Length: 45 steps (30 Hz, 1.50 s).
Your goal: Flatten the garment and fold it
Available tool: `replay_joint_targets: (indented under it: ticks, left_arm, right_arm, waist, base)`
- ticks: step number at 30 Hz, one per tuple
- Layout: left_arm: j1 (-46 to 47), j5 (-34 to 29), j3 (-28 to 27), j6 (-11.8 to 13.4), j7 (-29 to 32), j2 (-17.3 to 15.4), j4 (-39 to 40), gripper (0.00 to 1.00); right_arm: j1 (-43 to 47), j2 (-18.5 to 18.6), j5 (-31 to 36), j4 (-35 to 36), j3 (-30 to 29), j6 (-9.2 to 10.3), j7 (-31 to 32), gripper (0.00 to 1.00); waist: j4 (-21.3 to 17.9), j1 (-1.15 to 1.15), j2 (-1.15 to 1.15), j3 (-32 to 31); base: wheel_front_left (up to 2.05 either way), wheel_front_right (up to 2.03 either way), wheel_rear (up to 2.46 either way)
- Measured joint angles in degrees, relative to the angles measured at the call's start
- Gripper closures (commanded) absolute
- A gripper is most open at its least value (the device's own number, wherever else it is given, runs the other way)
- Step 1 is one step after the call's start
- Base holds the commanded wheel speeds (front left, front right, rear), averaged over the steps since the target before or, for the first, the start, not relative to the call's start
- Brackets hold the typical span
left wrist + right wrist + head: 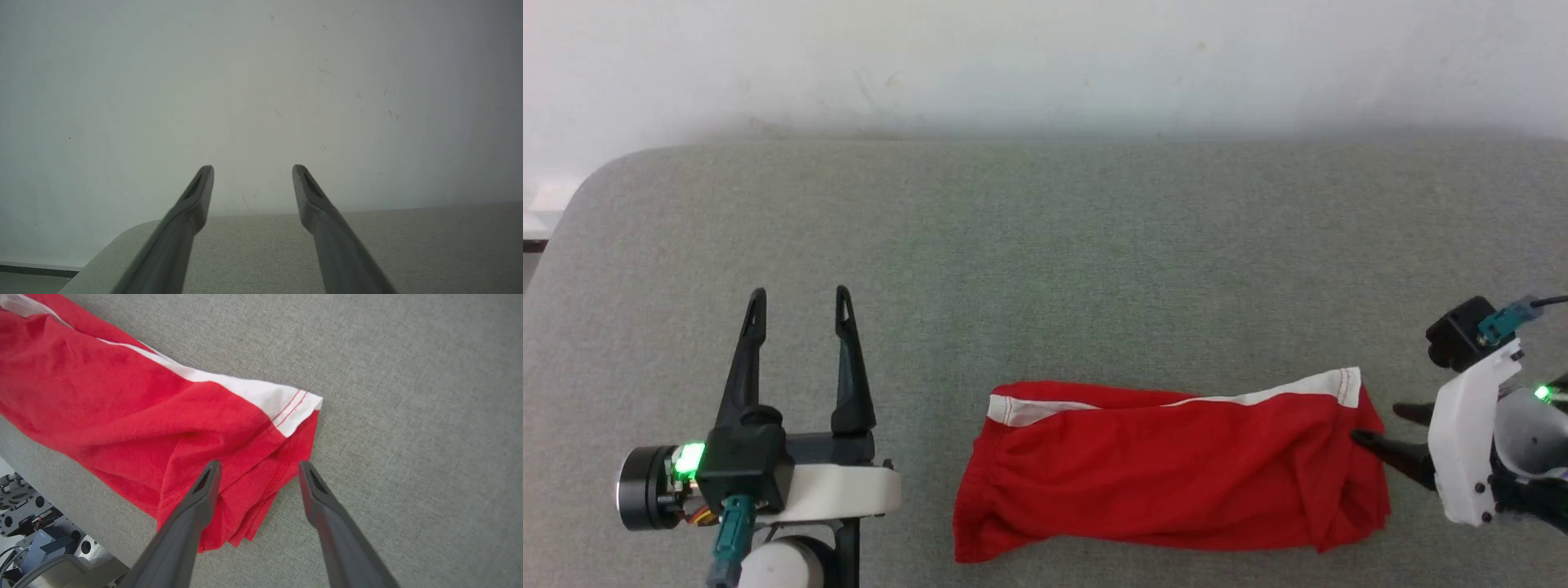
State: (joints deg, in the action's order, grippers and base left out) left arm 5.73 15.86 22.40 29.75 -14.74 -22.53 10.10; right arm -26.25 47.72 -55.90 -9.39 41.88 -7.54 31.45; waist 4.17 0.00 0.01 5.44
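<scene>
The bright red shorts point(1168, 474) lie folded into a long band near the table's front edge, a white hem band along their far side. From the right wrist their right end point(163, 428) shows stacked layers and a white corner. My right gripper point(1376, 422) is open at that right end, one finger over the red cloth, the other over bare table; in the right wrist view point(257, 467) nothing is pinched. My left gripper point(800, 302) is open, left of the shorts, fingers pointing to the far edge. From its own wrist point(252, 171) it faces the wall. No "23" print shows.
The grey fabric-covered table point(1045, 245) reaches back to a white wall point(1045, 57); its rounded left corner point(596, 180) is in view. Robot base hardware point(28, 526) shows below the table's front edge.
</scene>
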Motion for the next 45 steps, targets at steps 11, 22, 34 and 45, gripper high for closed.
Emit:
replay_joint_targets:
  ticks: [11, 22, 34, 45]
  left_arm:
    - [-3.22, -5.65, -9.62, -16.16, 0.01, 9.02, -4.36, 0.00]
    - [-5.15, -11.23, -16.86, -22.75, 0.00, 13.27, -7.66, 0.00]
    - [-6.47, -14.51, -18.71, -22.67, 0.01, 14.27, -8.83, 0.00]
    - [-6.93, -14.73, -18.73, -22.71, 0.00, 14.29, -8.73, 0.00]
  right_arm:
    - [3.71, -10.04, 1.54, -12.21, -1.71, 0.00, -1.90, 0.00]
    - [3.63, -11.15, 1.38, -13.69, -0.09, 0.01, -5.94, 1.00]
    - [6.14, -1.55, 0.69, -6.86, -4.10, 0.00, -9.31, 1.00]
    - [12.99, 6.43, 1.63, 5.95, -10.20, 0.00, -7.92, 1.00]
  waist:
    - [1.94, -0.01, 0.00, 2.55]
    - [0.96, 0.00, 0.00, 1.28]
    - [-0.86, 0.00, 0.00, -1.30]
    - [-1.00, -0.01, 0.00, -2.46]
  base:
    - [0.00, 0.00, 0.00]
    - [0.00, 0.00, 0.00]
    - [0.00, 0.00, 0.00]
    - [0.00, 0.00, 0.00]
